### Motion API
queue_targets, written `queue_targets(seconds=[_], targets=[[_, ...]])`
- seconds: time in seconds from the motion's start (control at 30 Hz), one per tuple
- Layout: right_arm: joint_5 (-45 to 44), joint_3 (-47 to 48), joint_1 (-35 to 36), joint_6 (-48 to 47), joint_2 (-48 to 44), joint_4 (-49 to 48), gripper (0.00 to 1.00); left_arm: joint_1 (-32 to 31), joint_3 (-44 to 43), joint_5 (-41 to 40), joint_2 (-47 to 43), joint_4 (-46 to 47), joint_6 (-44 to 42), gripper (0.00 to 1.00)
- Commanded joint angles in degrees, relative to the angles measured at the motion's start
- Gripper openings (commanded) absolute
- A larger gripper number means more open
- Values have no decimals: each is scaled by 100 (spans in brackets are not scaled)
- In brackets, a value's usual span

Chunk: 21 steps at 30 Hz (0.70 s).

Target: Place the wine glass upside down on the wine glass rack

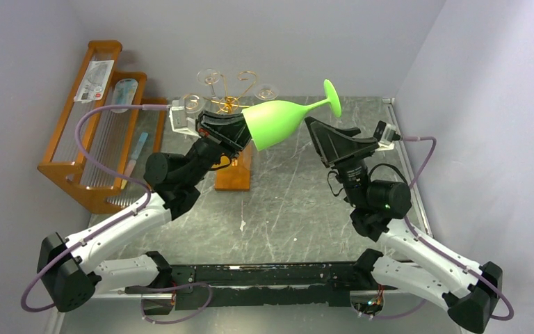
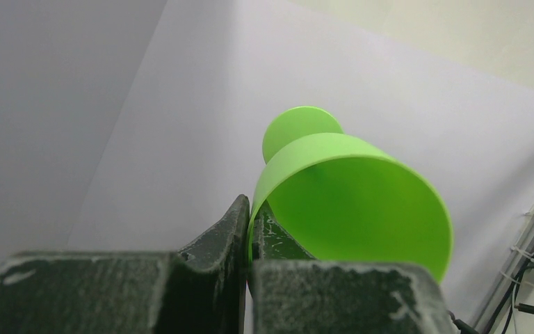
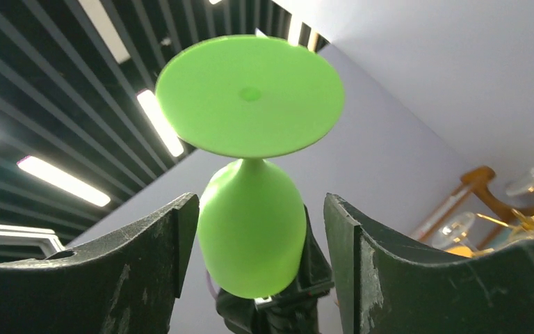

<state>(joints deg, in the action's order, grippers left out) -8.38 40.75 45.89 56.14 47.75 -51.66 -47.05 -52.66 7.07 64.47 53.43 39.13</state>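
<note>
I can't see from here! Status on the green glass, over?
Left pincer shut on wine glass rim. Right pincer open near stem. Glass tilted midair, not on rack. Clear glasses hang there.

1. From above, the left arm point(image 1: 181, 174) and the wine glass point(image 1: 278, 122) cover the middle of the rack point(image 1: 229, 103) and part of its base.
2. The packets point(image 1: 96, 80) on the wooden shelf point(image 1: 104, 47) are too small to name.
3. In the left wrist view, the bowl hides the glass's stem. The bottom edge cuts off the left fingers point(image 2: 208, 257).
4. In the right wrist view, the rack is blurry and cut off at the right edge.
</note>
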Motion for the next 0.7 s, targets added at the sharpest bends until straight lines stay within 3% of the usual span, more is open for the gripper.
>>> queue_targets(seconds=[0.0,0.33,0.67], targets=[[-444,-50,25,289,53,-914,69,-99,105,-201,5,765,-226,5],[-497,217,23,603,412,-1047,63,-297,146,-244,200,1044,-360,5],[-512,227,25,711,546,-1222,34,-498,361,-273,182,1186,-636,5]])
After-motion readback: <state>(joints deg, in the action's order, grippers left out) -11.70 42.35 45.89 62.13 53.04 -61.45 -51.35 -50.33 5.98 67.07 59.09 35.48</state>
